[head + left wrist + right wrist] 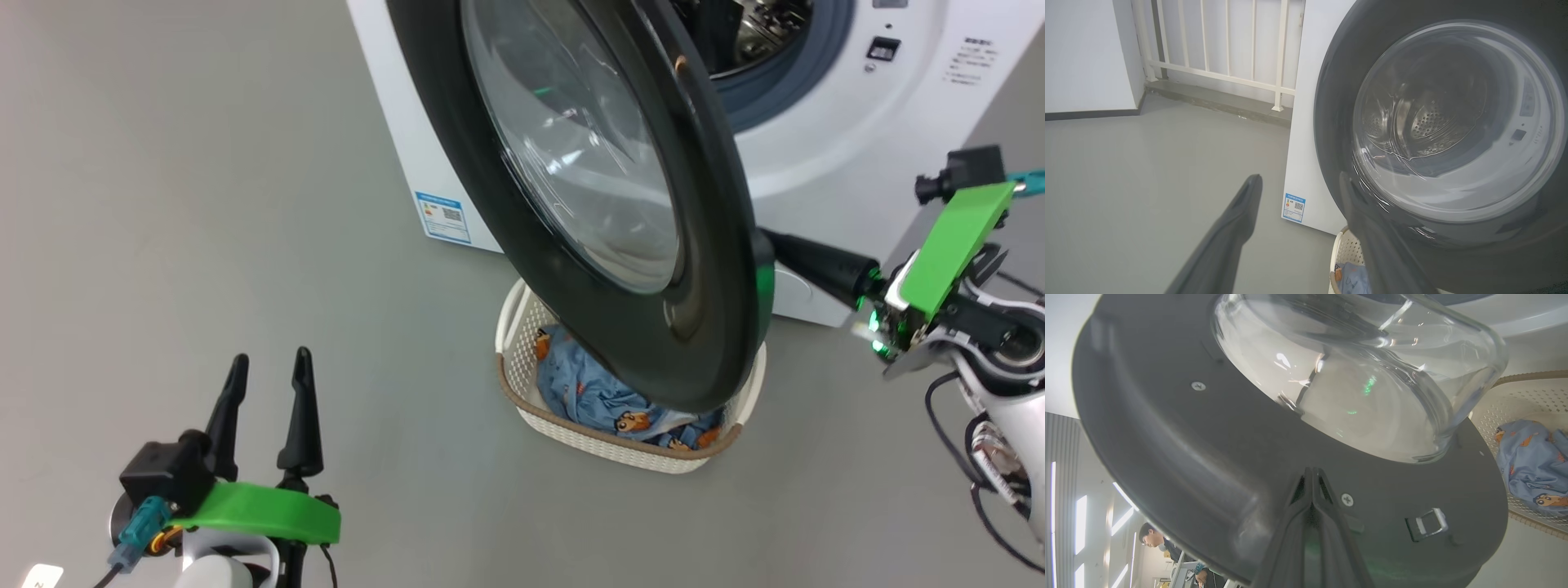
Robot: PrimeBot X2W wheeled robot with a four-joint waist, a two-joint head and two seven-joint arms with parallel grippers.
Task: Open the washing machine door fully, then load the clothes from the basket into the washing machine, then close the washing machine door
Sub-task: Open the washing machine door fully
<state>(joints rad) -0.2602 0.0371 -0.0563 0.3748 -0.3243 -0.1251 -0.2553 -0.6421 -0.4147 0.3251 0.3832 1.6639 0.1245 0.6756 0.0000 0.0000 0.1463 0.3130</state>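
The washing machine door [588, 163] stands part-way open, its black rim and glass bowl hanging over the cream laundry basket [604, 447], as the robot works on the first step of its laundry task: opening the door fully. The right gripper [1312, 471], fingers pressed together with nothing between them, sets its tips against the door's inner face just below the glass, near the latch. The left gripper [271, 357] hovers over the grey floor at the lower left, jaws spread and empty, well apart from the machine. The bear-print clothes [588, 392] lie in the basket on the floor, just in front of the white washing machine [824, 122], partly covered by the door (a person [1153, 539] shows in the background of the right wrist view). The next move likely calls for a push outward along the door's arc until it clears the basket and the steel drum [759, 33].
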